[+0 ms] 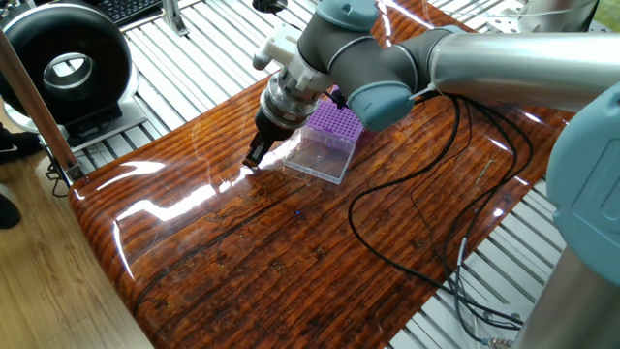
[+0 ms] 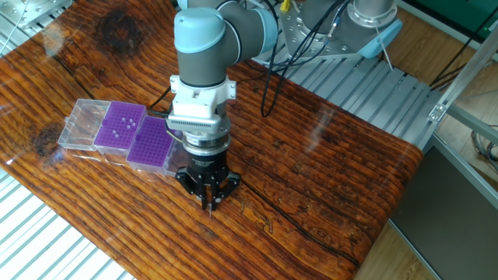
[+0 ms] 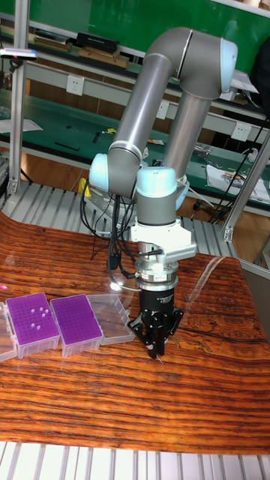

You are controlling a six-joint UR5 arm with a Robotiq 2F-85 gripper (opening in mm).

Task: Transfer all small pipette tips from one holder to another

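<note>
Two purple holders stand side by side near the table's left edge. The left holder [image 2: 117, 127] [image 3: 31, 320] carries several small white pipette tips. The right holder [image 2: 150, 142] [image 3: 77, 319] [image 1: 336, 120] shows only bare holes. Each sits in a clear box with its lid [image 2: 78, 124] [image 3: 112, 328] [image 1: 320, 157] folded flat outward. My gripper [image 2: 208, 204] [image 3: 156, 351] [image 1: 252, 161] points down at a tilt, low over bare wood just right of the right holder's lid. Its fingers are slightly apart, and a thin pipette tip is held between them.
Black cables [image 1: 417, 208] trail across the wood behind the arm. A black round device [image 1: 66, 68] stands on the slatted metal bench beyond the table's corner. A metal post [image 1: 34, 97] rises at that corner.
</note>
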